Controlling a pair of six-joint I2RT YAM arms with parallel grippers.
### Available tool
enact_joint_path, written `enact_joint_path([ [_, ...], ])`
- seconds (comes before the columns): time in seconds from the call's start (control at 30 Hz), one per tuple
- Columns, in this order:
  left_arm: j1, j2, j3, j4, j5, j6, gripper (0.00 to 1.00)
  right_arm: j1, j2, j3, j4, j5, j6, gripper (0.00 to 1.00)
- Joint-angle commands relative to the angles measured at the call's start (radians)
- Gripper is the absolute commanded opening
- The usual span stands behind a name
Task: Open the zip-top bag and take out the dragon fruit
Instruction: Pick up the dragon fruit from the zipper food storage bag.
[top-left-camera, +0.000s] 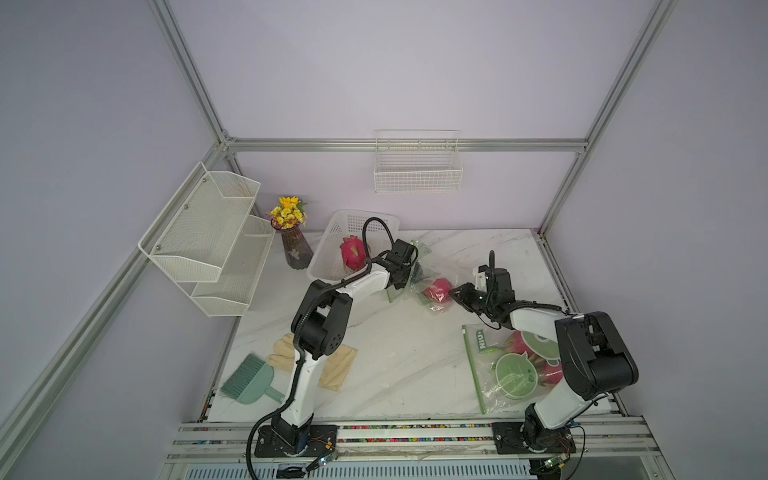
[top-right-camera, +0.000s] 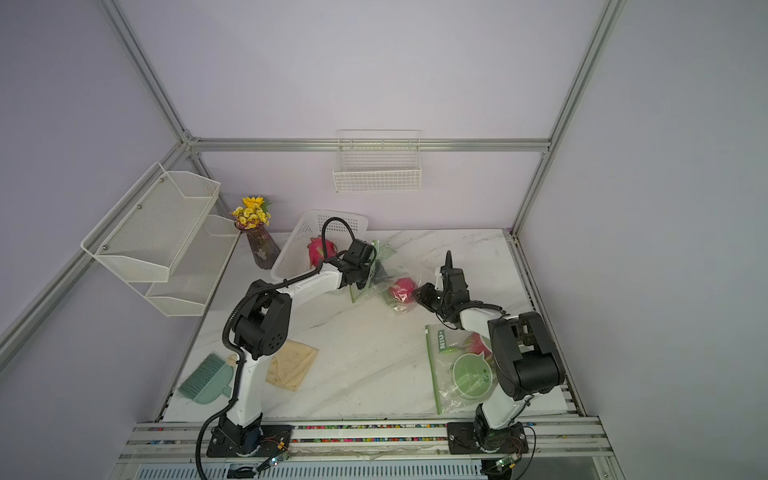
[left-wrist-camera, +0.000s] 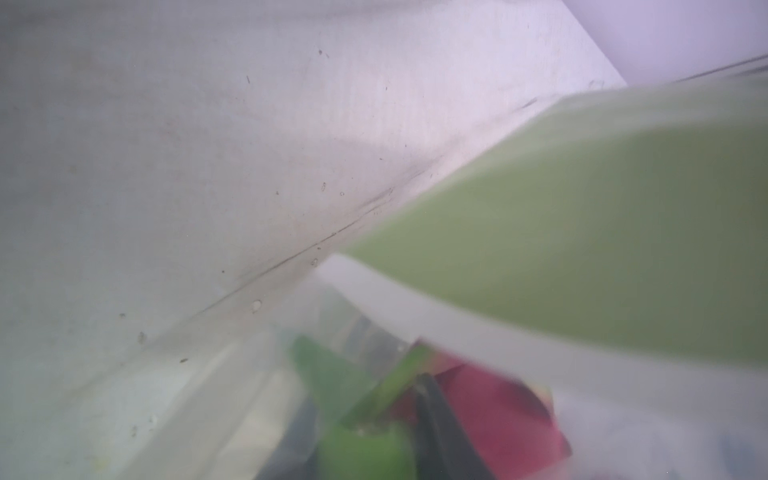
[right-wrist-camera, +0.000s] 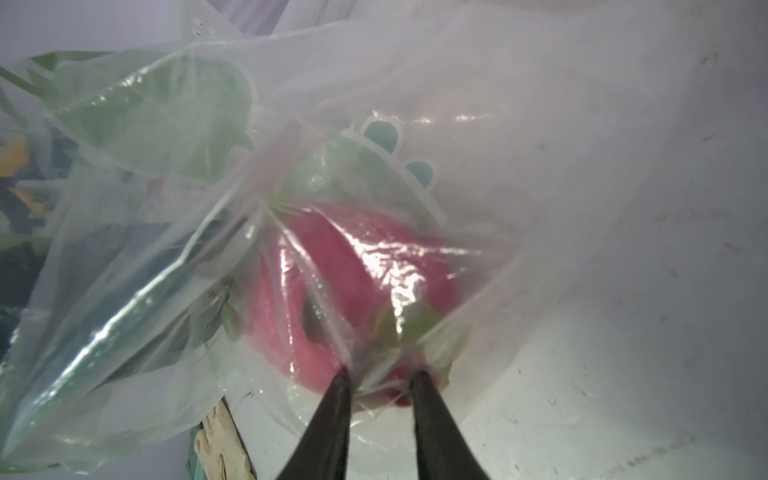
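The right gripper (right-wrist-camera: 380, 374) has its jaws part open at the zip-top bag (right-wrist-camera: 145, 270). Inside lies one dragon fruit (right-wrist-camera: 353, 257), at the centre in both top views, its green-scaled end and long axis toward the fingers. The left gripper (top-left-camera: 411, 272) is at the bag's green zip edge, and its jaws are part open, but I cannot tell whether they are moving. I count four fruits: one in the white basket (top-left-camera: 345, 220), upper centre, and two in a second bag (top-left-camera: 482, 374), lower right, marked "NIU".

A magenta dragon fruit with green scales (top-right-camera: 320, 250) lies inside the white perforated plastic basket (top-right-camera: 291, 249). Just beside the basket, the left gripper (top-right-camera: 371, 273) is at the green-edged mouth of a clear plastic zip-top bag (top-right-camera: 387, 255). A second pink fruit (top-right-camera: 402, 289) sits within, with the right gripper (top-right-camera: 417, 296) against the bag's end farthest from the basket.
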Motion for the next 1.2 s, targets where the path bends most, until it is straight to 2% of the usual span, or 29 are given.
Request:
enact_joint_path([
  [0.0,-0.002,-0.083,-0.016,0.013,-0.046,0.033,0.25,-0.002,0.015,-0.034,-0.068,0.028,-0.008,0.29],
  [0.07,-0.005,-0.113,-0.024,0.013,-0.055,0.062,0.22,-0.006,0.002,-0.035,-0.075,0.031,-0.009,0.29],
  [0.13,-0.013,-0.146,-0.030,0.013,-0.066,0.099,0.13,-0.016,-0.019,-0.040,-0.078,0.026,-0.009,0.29],
  [0.3,-0.030,-0.235,-0.053,0.012,-0.086,0.187,0.03,-0.041,-0.096,-0.058,-0.079,0.009,-0.015,0.31],
  [0.53,-0.032,-0.346,-0.091,0.070,0.056,0.367,0.02,-0.118,-0.226,-0.091,-0.077,-0.081,0.016,0.41],
  [0.63,-0.031,-0.387,-0.101,0.063,0.070,0.409,0.02,-0.126,-0.274,-0.091,-0.070,-0.128,-0.033,0.48],
  [0.77,-0.020,-0.439,-0.122,0.076,0.087,0.397,0.02,-0.127,-0.384,-0.130,-0.005,-0.183,-0.124,0.58],
  [0.97,0.005,-0.483,-0.129,0.089,0.215,0.347,0.02,-0.126,-0.505,-0.240,0.205,-0.294,-0.217,0.75],
  [1.17,0.023,-0.529,-0.178,0.156,0.309,0.314,0.02,-0.126,-0.479,-0.226,0.284,-0.361,-0.155,0.78],
])
